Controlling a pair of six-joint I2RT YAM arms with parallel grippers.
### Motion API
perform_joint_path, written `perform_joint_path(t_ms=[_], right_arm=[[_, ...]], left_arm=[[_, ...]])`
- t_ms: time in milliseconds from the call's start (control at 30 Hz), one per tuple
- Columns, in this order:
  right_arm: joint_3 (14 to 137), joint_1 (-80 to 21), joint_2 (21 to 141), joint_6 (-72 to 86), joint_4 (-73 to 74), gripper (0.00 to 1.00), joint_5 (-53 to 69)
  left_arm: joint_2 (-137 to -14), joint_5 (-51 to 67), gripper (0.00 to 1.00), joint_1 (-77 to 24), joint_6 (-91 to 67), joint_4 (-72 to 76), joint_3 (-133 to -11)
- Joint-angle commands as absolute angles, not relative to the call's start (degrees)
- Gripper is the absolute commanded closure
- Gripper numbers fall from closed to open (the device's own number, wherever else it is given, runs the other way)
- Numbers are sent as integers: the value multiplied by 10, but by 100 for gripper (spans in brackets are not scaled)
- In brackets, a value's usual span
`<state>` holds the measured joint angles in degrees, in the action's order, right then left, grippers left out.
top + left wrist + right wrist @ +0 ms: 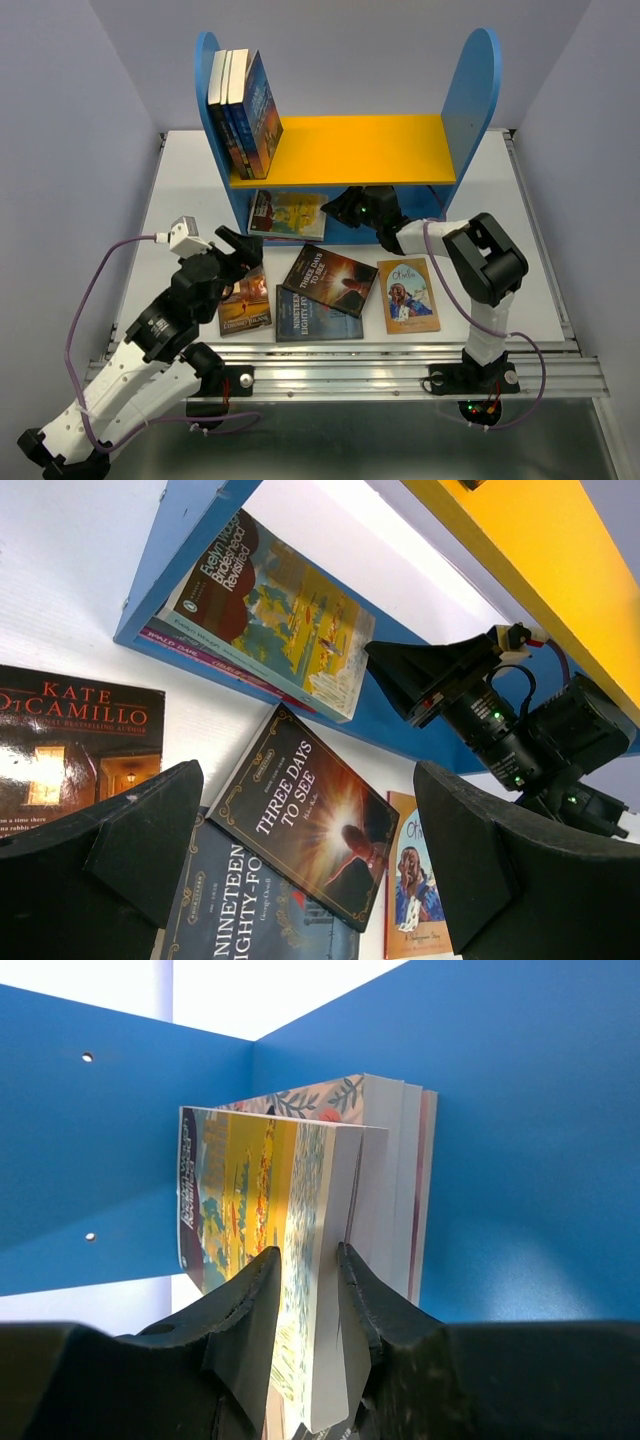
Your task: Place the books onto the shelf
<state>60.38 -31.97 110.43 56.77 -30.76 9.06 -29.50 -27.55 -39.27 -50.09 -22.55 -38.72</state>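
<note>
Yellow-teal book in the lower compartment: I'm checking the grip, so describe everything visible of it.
A thin paperback, the yellow-teal book has an illustrated cover with a dark red patch titled Brideshead Revisited and white page edges. It lies in the blue lower compartment of the shelf on a second book, with the right gripper pinching its outer edge.

Shelf (478, 90): one. Upright books (245, 105) on its yellow board (380, 145): three. Flat books (330, 285) on the table (500, 290): four. Lower compartment (520, 1160): one yellow-teal book (250, 1210) plus at least one more, total unclear. Grippers: two, left gripper (240, 243) and right gripper (335, 205).
</note>
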Motion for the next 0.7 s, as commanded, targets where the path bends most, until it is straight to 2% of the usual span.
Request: perform_joint_path(t_ms=[0,667], right_arm=[[642,-324,1112,571,-388,65,103],[668,-330,1143,591,-450,66,108]], left_arm=[[-299,-289,1,-390,-502,-218,-375],[-293,-294,1,-390,-508,-218,-367]])
